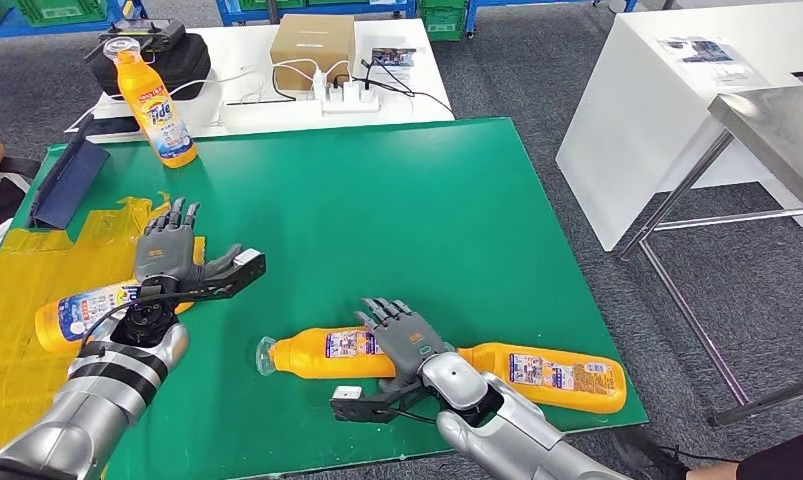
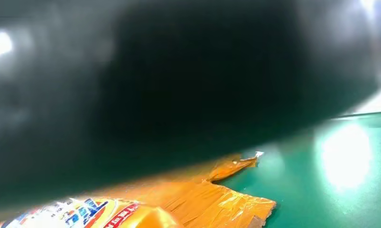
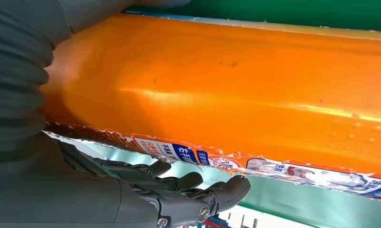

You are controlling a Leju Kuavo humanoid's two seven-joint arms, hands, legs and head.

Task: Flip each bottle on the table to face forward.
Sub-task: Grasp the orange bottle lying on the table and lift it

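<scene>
Head view: we have one bottle point(image 1: 155, 100) upright upper left, three lying. Left hand point(image 1: 170, 256) spread over left bottle point(image 1: 77, 315); right hand point(image 1: 404, 335) spread on middle bottle point(image 1: 327, 353), gripping nothing; right bottle point(image 1: 552, 376) untouched.

Both silver arms reach forward over the tabletop point(image 1: 397, 190). The left hand point(image 1: 169, 252) hovers with fingers spread apart; the right hand point(image 1: 405, 335) lies flat, fingers extended.

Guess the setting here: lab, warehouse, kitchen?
Likely a robotics lab or test workshop: a green mat taped over a work table, a power strip with plugged cables on a white bench, and blue racks with green crates behind.
</scene>
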